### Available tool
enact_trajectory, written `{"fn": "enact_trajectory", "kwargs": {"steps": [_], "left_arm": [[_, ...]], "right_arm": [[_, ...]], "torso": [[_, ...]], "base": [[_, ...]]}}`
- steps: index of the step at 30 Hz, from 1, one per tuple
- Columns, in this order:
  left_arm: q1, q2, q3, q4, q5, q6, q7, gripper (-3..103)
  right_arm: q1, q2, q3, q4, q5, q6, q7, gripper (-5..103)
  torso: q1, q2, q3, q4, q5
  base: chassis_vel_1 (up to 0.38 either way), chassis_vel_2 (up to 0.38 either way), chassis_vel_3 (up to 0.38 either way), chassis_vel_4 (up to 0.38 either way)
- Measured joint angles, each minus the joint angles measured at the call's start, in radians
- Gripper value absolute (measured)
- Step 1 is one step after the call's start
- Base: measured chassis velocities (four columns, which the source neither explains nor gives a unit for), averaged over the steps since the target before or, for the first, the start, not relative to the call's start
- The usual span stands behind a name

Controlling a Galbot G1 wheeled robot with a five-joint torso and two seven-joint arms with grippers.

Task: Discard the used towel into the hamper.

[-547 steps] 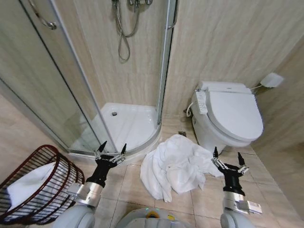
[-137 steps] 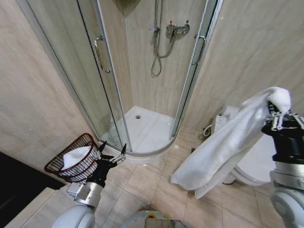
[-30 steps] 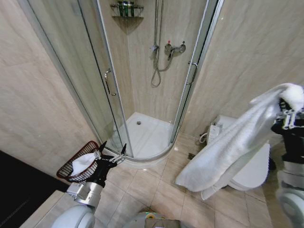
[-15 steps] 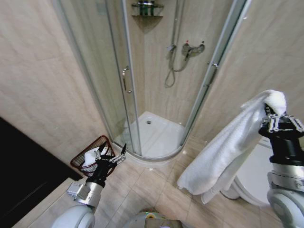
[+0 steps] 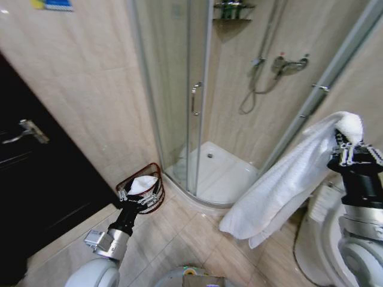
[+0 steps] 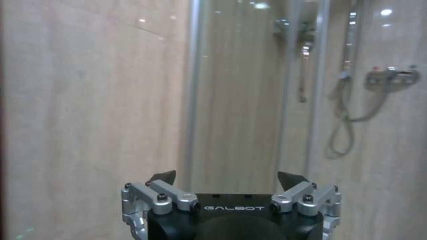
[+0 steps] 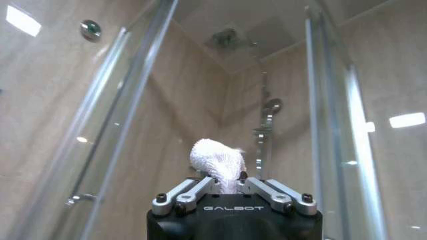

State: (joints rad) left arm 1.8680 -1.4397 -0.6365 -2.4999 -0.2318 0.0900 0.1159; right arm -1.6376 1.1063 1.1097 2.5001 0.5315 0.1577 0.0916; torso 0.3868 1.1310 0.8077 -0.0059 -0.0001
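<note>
Beside the shower enclosure (image 5: 203, 107), on beige floor tiles (image 5: 161, 239), the hamper (image 5: 143, 188) is sitting; our right gripper (image 5: 353, 156) is clenching the white towel (image 5: 281, 191) aloft, our left gripper (image 5: 140, 194) is hovering with jaws released.

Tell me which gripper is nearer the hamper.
Left. The left gripper sits open right in front of the hamper; the right gripper holds the towel far across the floor.
</note>
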Motion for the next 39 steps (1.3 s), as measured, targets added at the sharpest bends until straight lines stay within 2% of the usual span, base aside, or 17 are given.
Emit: {"fn": "enact_trajectory", "kwargs": {"steps": [7, 12, 19, 39], "left_arm": [[0.0, 0.0, 0.0, 0.0, 0.0, 0.0, 0.0, 99], [0.0, 0.0, 0.0, 0.0, 0.0, 0.0, 0.0, 99], [0.0, 0.0, 0.0, 0.0, 0.0, 0.0, 0.0, 99], [0.0, 0.0, 0.0, 0.0, 0.0, 0.0, 0.0, 99]], "right_arm": [[0.0, 0.0, 0.007, 0.0, 0.003, 0.0, 0.0, 7], [0.001, 0.001, 0.012, 0.0, 0.012, 0.0, 0.002, 7], [0.02, -0.003, 0.021, 0.0, 0.047, 0.004, 0.04, 7], [0.021, -0.008, 0.052, 0.0, 0.079, 0.023, 0.039, 7]], "torso": [[0.0, 0.0, 0.0, 0.0004, 0.0], [0.0, 0.0, 0.0, -0.0002, 0.0003], [0.0, 0.0, 0.0, -0.0001, 0.0001], [0.0, -0.001, 0.0, 0.0, 0.0001]], "base": [[0.104, 0.101, 0.111, 0.093], [0.011, 0.017, 0.002, 0.01], [0.0, 0.0, 0.0, 0.0], [0.023, -0.024, -0.019, 0.02]]}}
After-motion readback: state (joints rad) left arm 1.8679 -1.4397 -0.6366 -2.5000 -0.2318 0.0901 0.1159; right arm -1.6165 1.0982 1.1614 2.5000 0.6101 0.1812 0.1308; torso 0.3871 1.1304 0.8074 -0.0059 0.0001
